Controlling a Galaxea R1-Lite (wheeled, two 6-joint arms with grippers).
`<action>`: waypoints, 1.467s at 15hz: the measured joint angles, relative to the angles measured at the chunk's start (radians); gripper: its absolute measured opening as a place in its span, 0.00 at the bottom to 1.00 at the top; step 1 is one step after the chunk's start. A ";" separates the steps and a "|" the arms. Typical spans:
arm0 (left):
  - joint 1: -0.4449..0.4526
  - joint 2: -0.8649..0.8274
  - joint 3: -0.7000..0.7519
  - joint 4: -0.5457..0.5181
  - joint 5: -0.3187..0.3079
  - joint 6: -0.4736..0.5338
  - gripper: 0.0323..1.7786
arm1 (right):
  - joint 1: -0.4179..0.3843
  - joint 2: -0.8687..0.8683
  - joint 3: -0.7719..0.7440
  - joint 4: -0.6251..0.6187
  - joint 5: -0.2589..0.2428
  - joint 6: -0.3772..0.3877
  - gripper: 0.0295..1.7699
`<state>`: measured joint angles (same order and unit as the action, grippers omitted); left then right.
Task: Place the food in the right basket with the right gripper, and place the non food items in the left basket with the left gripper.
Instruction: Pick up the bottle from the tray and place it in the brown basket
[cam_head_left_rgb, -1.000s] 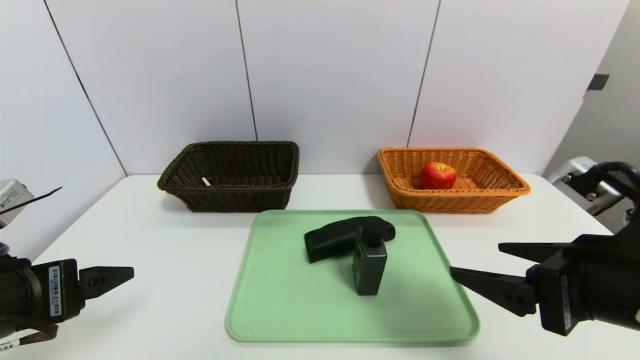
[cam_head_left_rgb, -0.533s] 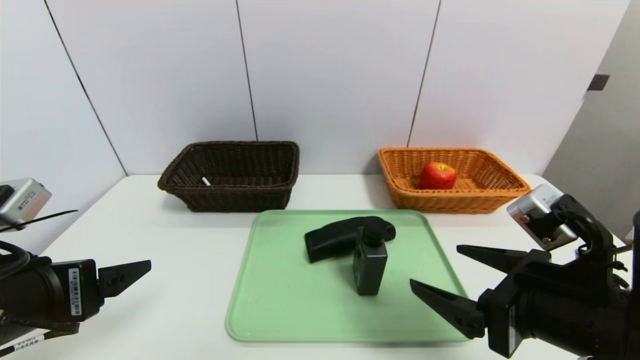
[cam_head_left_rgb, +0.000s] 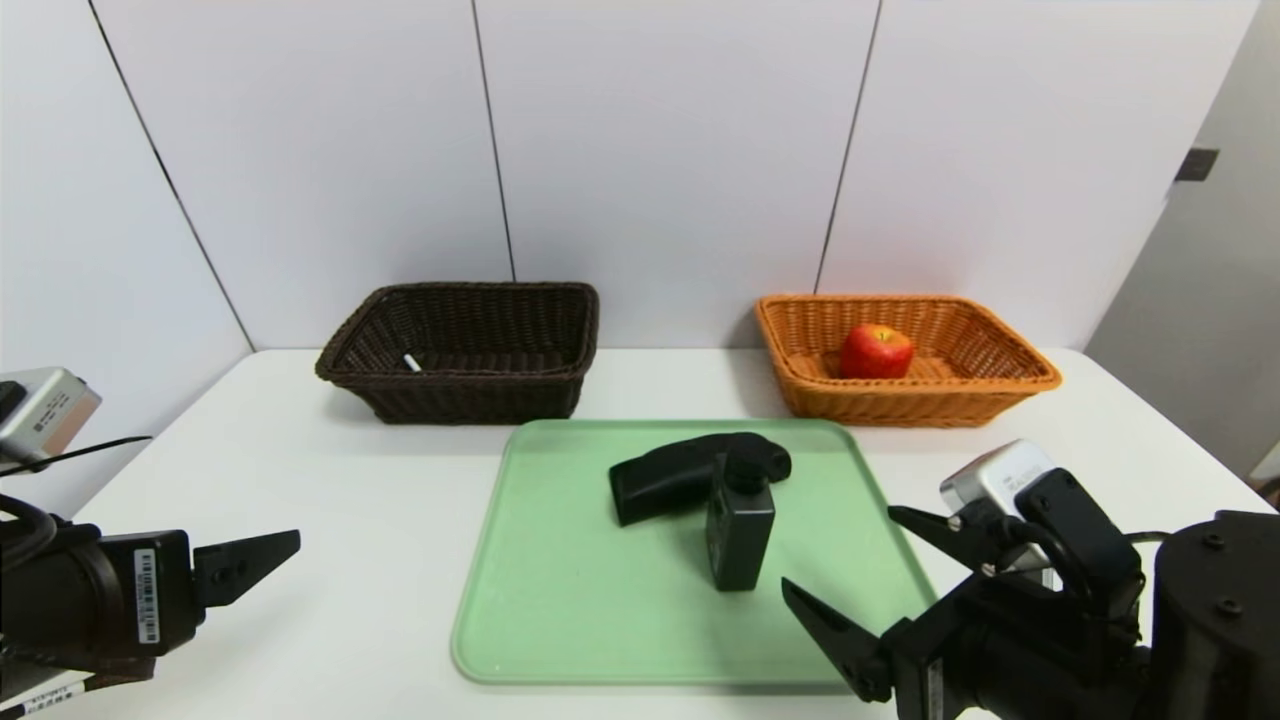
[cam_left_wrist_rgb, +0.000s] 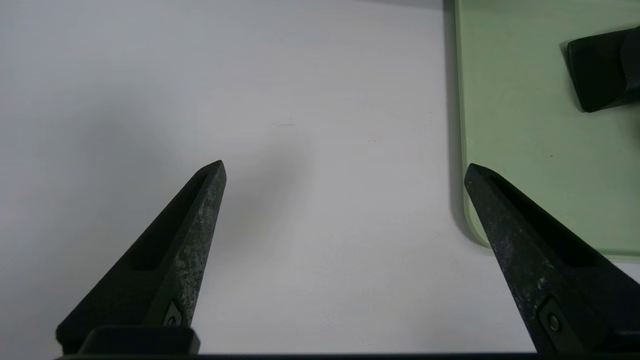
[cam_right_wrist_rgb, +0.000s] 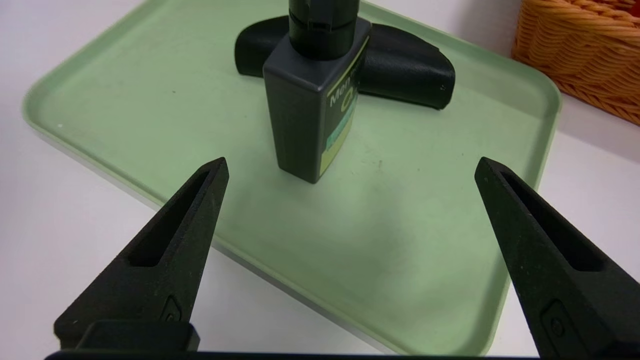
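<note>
A red apple (cam_head_left_rgb: 876, 351) lies in the orange right basket (cam_head_left_rgb: 1000, 385). On the green tray (cam_head_left_rgb: 560, 620) a dark bottle (cam_head_left_rgb: 740, 535) stands upright, with a black handheld device (cam_head_left_rgb: 672, 476) lying just behind it. My right gripper (cam_head_left_rgb: 845, 555) is open over the tray's front right corner, pointing at the bottle (cam_right_wrist_rgb: 312, 100) and apart from it, with nothing between its fingers (cam_right_wrist_rgb: 170, 240). My left gripper (cam_head_left_rgb: 250, 560) is open above bare table to the left of the tray (cam_left_wrist_rgb: 530, 165). The brown left basket (cam_head_left_rgb: 450, 400) holds a small white item (cam_head_left_rgb: 411, 363).
Both baskets stand against the back wall panels, behind the tray. The white table (cam_head_left_rgb: 330, 480) ends close to my arms at the front. The orange basket (cam_right_wrist_rgb: 585, 50) shows beyond the tray's corner in the right wrist view.
My right arm has swung in from the right edge and lowered, bringing its open fingers over the tray's front right corner. The left gripper edged slightly to the right. The objects have not moved.
</note>
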<state>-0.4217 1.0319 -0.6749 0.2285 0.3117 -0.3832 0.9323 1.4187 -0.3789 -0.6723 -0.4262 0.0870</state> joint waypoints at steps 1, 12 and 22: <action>0.000 -0.001 0.000 0.001 0.000 0.000 0.95 | 0.017 0.018 -0.002 -0.015 -0.028 0.003 0.96; 0.003 0.011 0.000 0.002 0.002 -0.001 0.95 | 0.039 0.181 -0.054 -0.098 -0.086 0.108 0.96; 0.003 0.021 0.003 0.003 0.000 0.001 0.95 | 0.033 0.419 -0.078 -0.386 -0.162 0.097 0.96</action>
<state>-0.4189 1.0530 -0.6719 0.2313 0.3121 -0.3819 0.9649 1.8372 -0.4568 -1.0583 -0.5879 0.1836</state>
